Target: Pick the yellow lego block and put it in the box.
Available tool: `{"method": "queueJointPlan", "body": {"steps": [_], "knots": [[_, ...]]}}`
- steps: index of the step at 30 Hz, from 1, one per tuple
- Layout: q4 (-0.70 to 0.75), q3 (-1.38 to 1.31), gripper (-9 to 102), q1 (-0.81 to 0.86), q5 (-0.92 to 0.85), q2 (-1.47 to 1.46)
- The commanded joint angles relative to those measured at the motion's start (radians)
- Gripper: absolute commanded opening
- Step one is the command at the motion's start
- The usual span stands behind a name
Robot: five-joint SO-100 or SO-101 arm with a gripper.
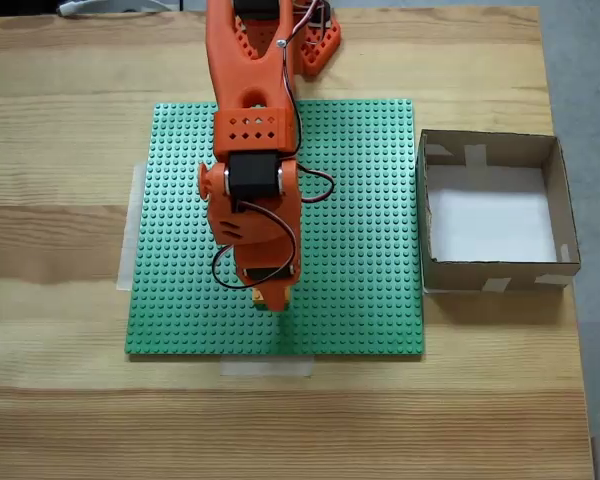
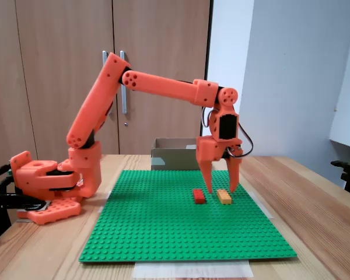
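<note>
The yellow lego block (image 2: 224, 196) lies on the green baseplate (image 2: 163, 233) toward its right side, a short gap from a red brick (image 2: 199, 196). My orange gripper (image 2: 221, 189) points straight down over the block and is open, one fingertip on each side of it, low near the plate. I cannot tell whether the fingers touch the block. From above, the gripper (image 1: 270, 300) covers most of the block; a sliver of yellow (image 1: 259, 297) shows at its tip. The box (image 1: 490, 148), brown cardboard with a white floor, holds nothing and sits right of the plate.
The green baseplate (image 1: 370, 200) is taped to a wooden table (image 1: 60, 400). The arm's orange base (image 2: 46, 181) stands at the plate's far edge in the view from above. In the side view the box (image 2: 175, 154) sits behind the gripper.
</note>
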Motion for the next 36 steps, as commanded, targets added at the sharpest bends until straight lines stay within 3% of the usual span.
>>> {"method": "queueJointPlan", "body": {"steps": [1,21,36], "knots": [[-0.015,0.006,22,0.002,0.006,0.009],[-0.061,0.020,22,0.021,-0.003,0.009],[-0.075,0.020,14,0.031,-0.015,0.009]]}}
